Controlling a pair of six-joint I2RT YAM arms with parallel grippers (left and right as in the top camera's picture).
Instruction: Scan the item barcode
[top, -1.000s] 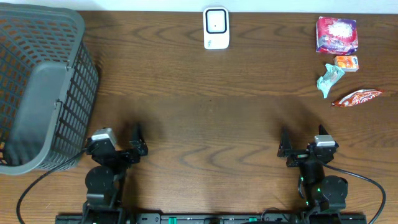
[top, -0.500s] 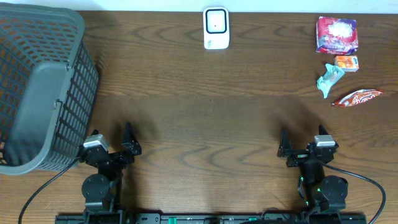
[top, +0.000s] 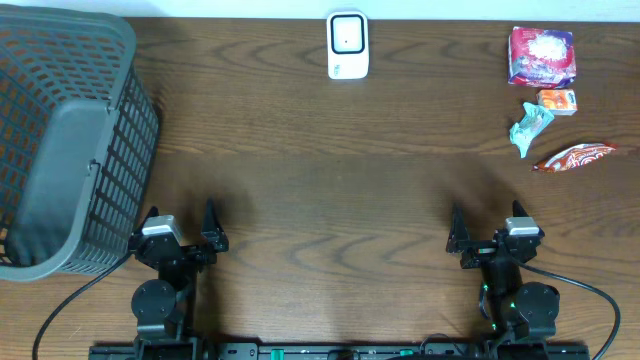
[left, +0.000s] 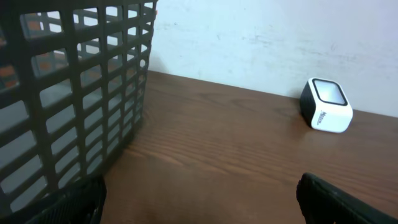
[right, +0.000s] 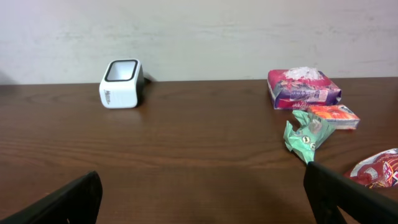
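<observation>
Barcode scanner (top: 347, 45): white, dark window on top, standing on the brown wooden table (top: 330, 180) at its far edge, by the wall. Taken as the reference.

Items, all well to the right of the scanner along the same far edge, none touching it:
- red-and-purple packet (top: 542, 55), level with the scanner
- small orange box (top: 557, 101), just nearer than the packet
- crumpled green wrapper (top: 530, 127), beside the box on the scanner side
- red-orange snack pouch (top: 573, 157), nearest of the four; the right wrist view cuts it off at the right border

Grey mesh basket (top: 60, 140): far left of the scanner, tilted, filling that corner.

Left gripper (top: 180, 222): near edge of the table, well short of the scanner and to its left, close by the basket. Jaws spread wide, nothing between them; dark fingers (left: 339, 200) frame bare wood.

Right gripper (top: 487, 228): near edge, well short of the scanner and to its right. Jaws likewise wide apart and empty; fingers (right: 68, 199) sit at the bottom corners of the wrist view.
</observation>
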